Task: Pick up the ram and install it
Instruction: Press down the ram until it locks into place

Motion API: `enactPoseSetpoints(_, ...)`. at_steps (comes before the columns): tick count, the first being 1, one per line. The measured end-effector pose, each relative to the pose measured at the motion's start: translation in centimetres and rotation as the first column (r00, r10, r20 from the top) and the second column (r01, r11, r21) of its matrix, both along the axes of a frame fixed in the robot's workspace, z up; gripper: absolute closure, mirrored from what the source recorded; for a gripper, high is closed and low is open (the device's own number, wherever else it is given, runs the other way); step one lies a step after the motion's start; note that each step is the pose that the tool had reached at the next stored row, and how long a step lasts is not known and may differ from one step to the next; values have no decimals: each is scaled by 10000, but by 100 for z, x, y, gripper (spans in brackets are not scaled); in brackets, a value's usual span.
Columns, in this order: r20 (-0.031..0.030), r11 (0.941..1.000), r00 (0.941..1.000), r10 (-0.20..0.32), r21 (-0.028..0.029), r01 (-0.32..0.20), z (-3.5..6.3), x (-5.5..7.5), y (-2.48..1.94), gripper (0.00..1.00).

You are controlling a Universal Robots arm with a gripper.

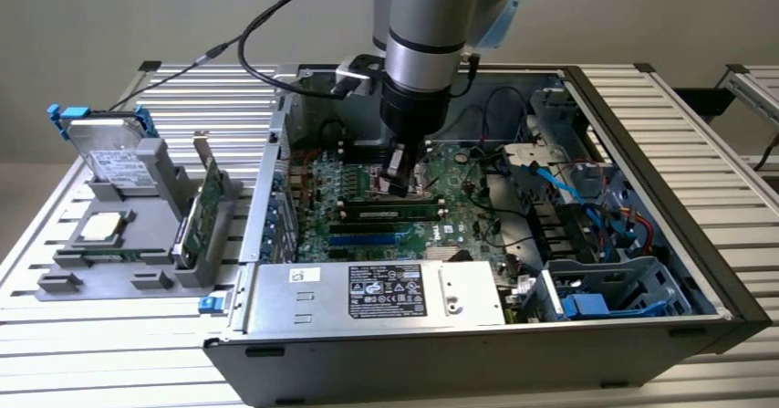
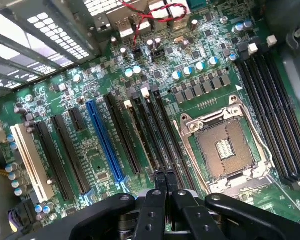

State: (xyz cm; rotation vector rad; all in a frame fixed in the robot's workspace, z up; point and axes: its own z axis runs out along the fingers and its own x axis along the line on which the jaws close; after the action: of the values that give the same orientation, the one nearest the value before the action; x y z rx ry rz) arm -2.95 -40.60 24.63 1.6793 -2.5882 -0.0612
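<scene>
On the slatted metal table (image 1: 98,353) we list, largest first:

1. Open computer case (image 1: 718,289), lying on its side. It contains items 2, 3, 5 and 9, and its walls surround the gripper.
2. Motherboard (image 2: 90,90), green, on the case floor. It carries rows of black slots, one blue slot (image 2: 104,140), one white slot (image 2: 32,160) and an empty processor socket (image 2: 225,150).
3. Power supply (image 1: 378,294), a silver box with a label, against the near wall of the case.
4. Robot arm (image 1: 426,25), reaching down into the case from above.
5. Drive cage (image 1: 608,289), blue and grey, at the exterior view's right. Blue cables (image 1: 554,175) run behind it.
6. Grey holder (image 1: 61,285), outside the case at the exterior view's left. It holds items 7, 8 and 10.
7. Hard drive (image 1: 116,162), leaning at the back of the holder.
8. Green card (image 1: 210,203), upright on its edge.
9. Ram (image 1: 389,213), lying along one of the black slots, just in front of the gripper and apart from it.
10. Processor chip (image 1: 104,228), square and silver, lying flat.
11. Gripper (image 1: 399,187) (image 2: 165,176), fingers pressed together with nothing between them, tips low over the black slots beside the socket.
</scene>
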Motion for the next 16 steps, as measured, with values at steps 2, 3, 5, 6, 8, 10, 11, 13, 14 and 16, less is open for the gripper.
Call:
enactPoseSetpoints(2, 0, 9996, 9996, -285, 0, 285, 0, 0, 0, 90)
enactPoseSetpoints(3, 0, 9991, 9991, -429, 0, 429, 0, 0, 0, 90)
enactPoseSetpoints(5, 0, 9975, 9975, -713, -1, 713, 0, 0, 0, 90)
enactPoseSetpoints(6, 0, 9964, 9964, -849, -1, 849, 0, 0, 0, 90)
enactPoseSetpoints(8, 0, 9935, 9935, -1139, -1, 1139, 0, 0, 0, 90)
enactPoseSetpoints(10, 0, 9896, 9896, -1436, 0, 1436, 0, 0, 0, 90)
enactPoseSetpoints(11, 0, 9874, 9874, -1580, -1, 1580, 0, 0, 0, 90)
enactPoseSetpoints(13, 0, 9822, 9822, -1878, -1, 1878, 0, 0, 0, 90)
enactPoseSetpoints(14, 0, 9793, 9793, -2022, 0, 2022, 0, 0, 0, 90)
enactPoseSetpoints(16, 0, 9729, 9729, -2313, -1, 2313, 0, 0, 0, 90)
